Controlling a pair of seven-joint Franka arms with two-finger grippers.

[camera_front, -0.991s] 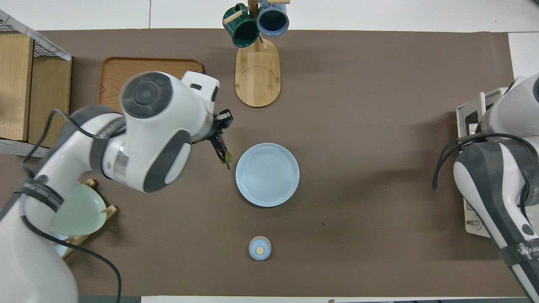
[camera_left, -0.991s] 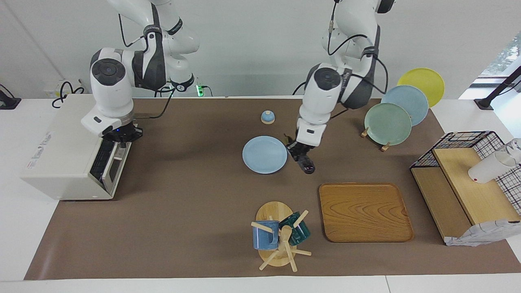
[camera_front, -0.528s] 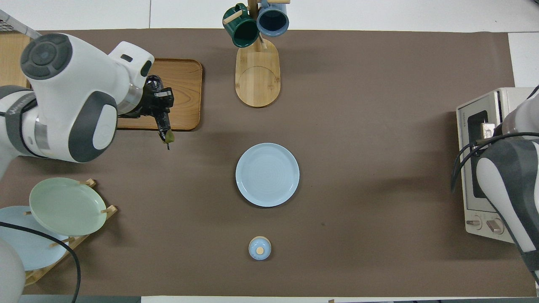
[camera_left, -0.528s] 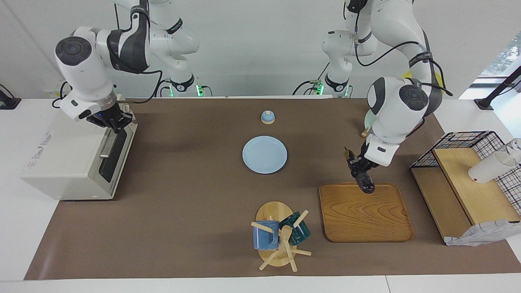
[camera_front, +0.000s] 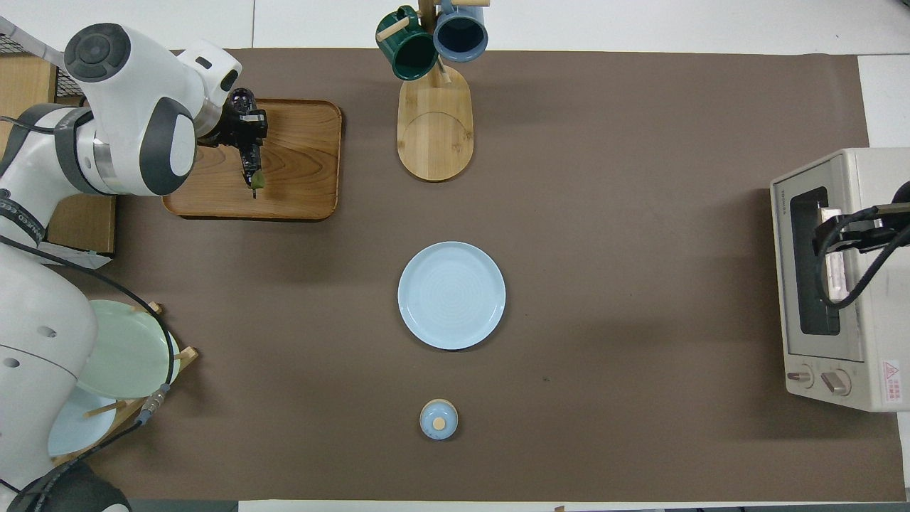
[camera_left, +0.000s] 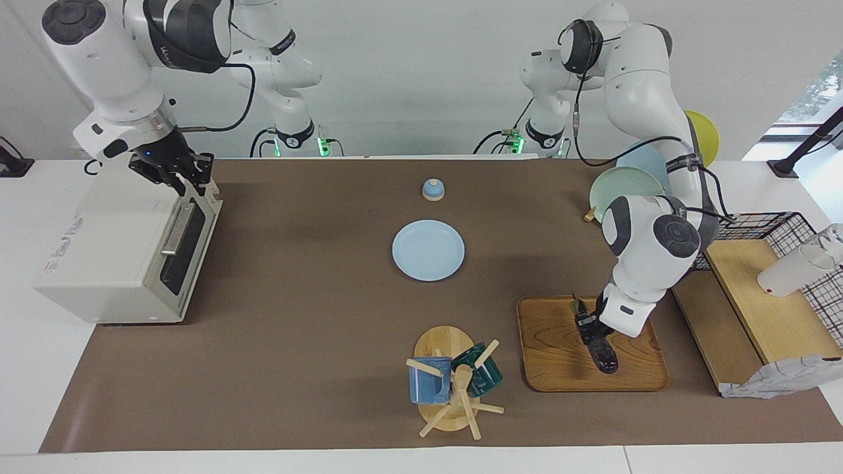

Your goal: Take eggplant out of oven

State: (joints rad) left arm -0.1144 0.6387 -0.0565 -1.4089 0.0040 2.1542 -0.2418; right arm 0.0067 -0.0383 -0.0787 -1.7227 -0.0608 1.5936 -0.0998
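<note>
The left end effector (camera_left: 591, 327) gripped the eggplant (camera_left: 602, 351) low over the wooden tray (camera_left: 560, 368), stem toward the robots. The placing step was in hand; next, lowering and release. The right end effector (camera_left: 172, 172), fingers spread, hung over the closed oven (camera_left: 112, 257). Its door lettering was unreadable.

The eggplant (camera_left: 600, 347) (camera_front: 247, 139), slim, glossy and dark purple with a green stem cap, hangs tilted low over a wooden tray (camera_left: 560, 342) (camera_front: 298, 163). The cream-white oven (camera_left: 112, 253) (camera_front: 864, 284) stands at the right arm's end of the table, its dark-windowed door shut.
</note>
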